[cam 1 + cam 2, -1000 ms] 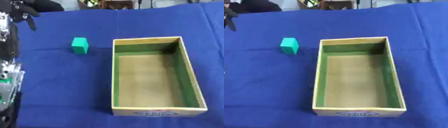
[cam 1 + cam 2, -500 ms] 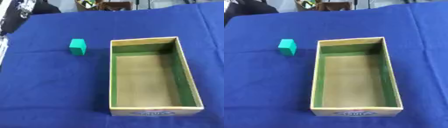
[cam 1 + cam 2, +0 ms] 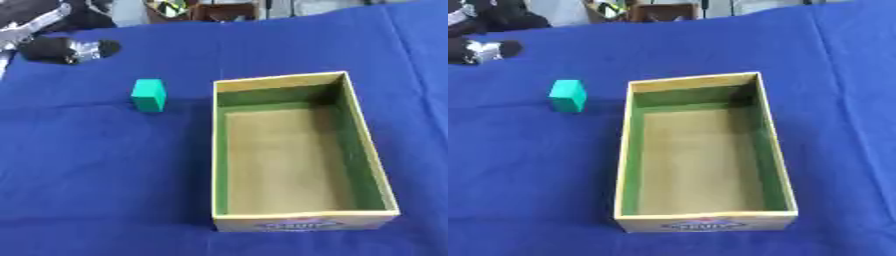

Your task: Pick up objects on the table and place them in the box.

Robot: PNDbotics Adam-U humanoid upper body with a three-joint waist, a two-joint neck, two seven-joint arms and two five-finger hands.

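A small green block (image 3: 148,95) stands on the blue cloth, just left of the box's far left corner. The open cardboard box (image 3: 367,150) has green inner walls and a brown floor, and nothing lies inside it. My left hand (image 3: 68,50), black with silver parts, hovers at the upper left, behind and to the left of the block and apart from it. It is blurred. My right hand shows in neither view.
The blue cloth (image 3: 96,175) covers the whole table, with a fold running left of the box. Dark clutter and a brown thing (image 3: 219,11) sit beyond the table's far edge.
My left arm has left the lower left edge, and the hand now reaches in at the upper left toward the block. The block and the box stay in place.
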